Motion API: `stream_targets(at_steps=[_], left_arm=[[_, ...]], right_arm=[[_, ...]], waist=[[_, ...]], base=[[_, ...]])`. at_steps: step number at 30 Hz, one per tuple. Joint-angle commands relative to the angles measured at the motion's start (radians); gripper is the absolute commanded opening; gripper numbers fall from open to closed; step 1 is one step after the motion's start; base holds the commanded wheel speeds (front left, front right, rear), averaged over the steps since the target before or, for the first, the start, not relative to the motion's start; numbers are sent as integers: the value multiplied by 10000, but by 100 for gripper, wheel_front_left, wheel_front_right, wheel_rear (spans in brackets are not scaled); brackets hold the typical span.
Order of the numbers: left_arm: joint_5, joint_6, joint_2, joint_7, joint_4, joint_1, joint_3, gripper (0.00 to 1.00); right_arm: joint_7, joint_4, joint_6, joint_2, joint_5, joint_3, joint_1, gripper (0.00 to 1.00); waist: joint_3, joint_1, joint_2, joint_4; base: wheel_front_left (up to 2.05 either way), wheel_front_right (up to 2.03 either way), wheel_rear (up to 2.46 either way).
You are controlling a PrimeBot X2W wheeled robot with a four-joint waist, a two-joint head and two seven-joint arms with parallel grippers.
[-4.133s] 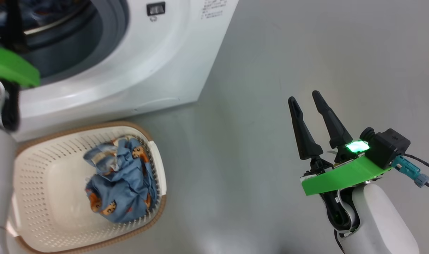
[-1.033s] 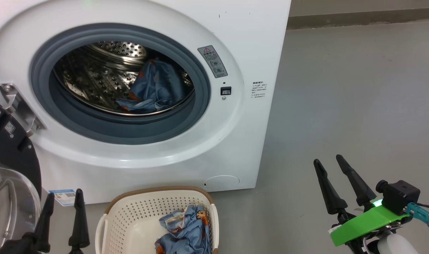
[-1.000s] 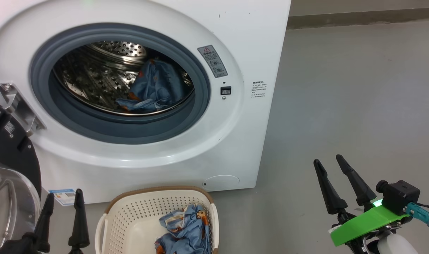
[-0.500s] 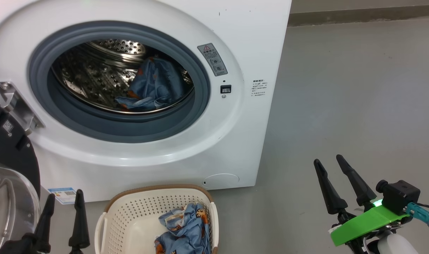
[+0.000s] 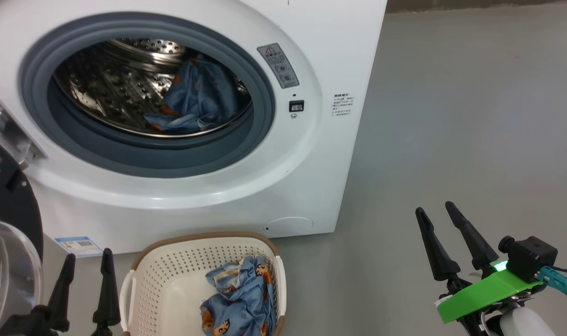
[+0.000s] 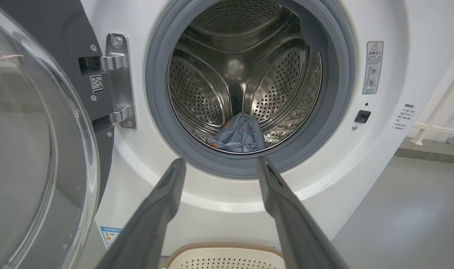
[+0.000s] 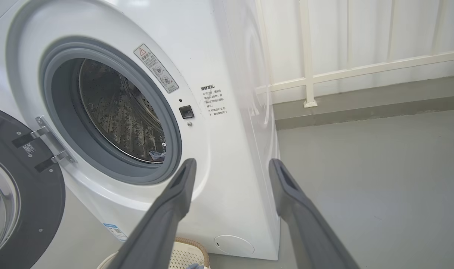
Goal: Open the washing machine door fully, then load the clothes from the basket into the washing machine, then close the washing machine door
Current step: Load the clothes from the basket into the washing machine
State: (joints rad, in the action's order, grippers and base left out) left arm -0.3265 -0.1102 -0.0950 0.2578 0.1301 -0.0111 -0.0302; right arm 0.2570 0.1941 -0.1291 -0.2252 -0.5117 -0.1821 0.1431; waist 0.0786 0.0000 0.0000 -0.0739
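The white washing machine (image 5: pixel 330 56) (image 6: pixel 380 30) (image 7: pixel 227 45) stands with its door (image 5: pixel 3 219) (image 6: pixel 28 149) (image 7: pixel 17 209) swung wide to the left. One light blue garment (image 5: pixel 194 98) (image 6: pixel 240 133) lies in the steel drum. More of the clothes (image 5: pixel 239 303) sit in the cream basket (image 5: pixel 157 275) (image 6: pixel 223 257) on the floor before the machine. My left gripper (image 5: pixel 88 255) (image 6: pixel 220 160) is open at the lower left, beside the basket. My right gripper (image 5: pixel 435 207) (image 7: pixel 231 161) is open over bare floor to the right, holding nothing.
Grey floor (image 5: pixel 474 116) stretches to the right of the machine. A white railing (image 7: pixel 324 74) and a grey skirting run along the wall behind it. The open door's glass bowl bulges close to my left gripper.
The camera has tilted down a little since half a second ago, so the machine and basket sit higher in the picture. Both grippers stay open and are moving.
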Motion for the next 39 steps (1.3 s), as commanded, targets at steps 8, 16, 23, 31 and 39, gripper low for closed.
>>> stream_targets(at_steps=[8, 16, 23, 31, 39], left_arm=[[59, -124, -346, 40, -35, 821, -137, 100], [-127, -159, -567, 36, 241, 1248, 89, 100], [-339, -180, -778, 27, 721, 1717, 338, 100], [-618, -196, -1076, 27, 1509, 2400, 700, 100], [-1072, -202, -1400, 2, 2464, 3101, 1375, 100]], right_arm=[[48, -412, -16, 53, 105, -116, 445, 100], [48, -512, -16, 222, 175, -38, 670, 100], [48, -647, -16, 371, 269, 33, 884, 100], [48, -810, -16, 626, 372, 128, 1152, 100], [48, -1004, -16, 883, 483, 220, 1433, 100]], waist=[[809, 0, 0, -192], [1532, 0, 0, -489], [2189, 0, 0, -758], [2971, 0, 0, -987], [3746, 0, 0, -1159]], base=[[0, 0, 0], [0, 0, 0], [0, 0, 0], [0, 0, 0], [0, 0, 0]])
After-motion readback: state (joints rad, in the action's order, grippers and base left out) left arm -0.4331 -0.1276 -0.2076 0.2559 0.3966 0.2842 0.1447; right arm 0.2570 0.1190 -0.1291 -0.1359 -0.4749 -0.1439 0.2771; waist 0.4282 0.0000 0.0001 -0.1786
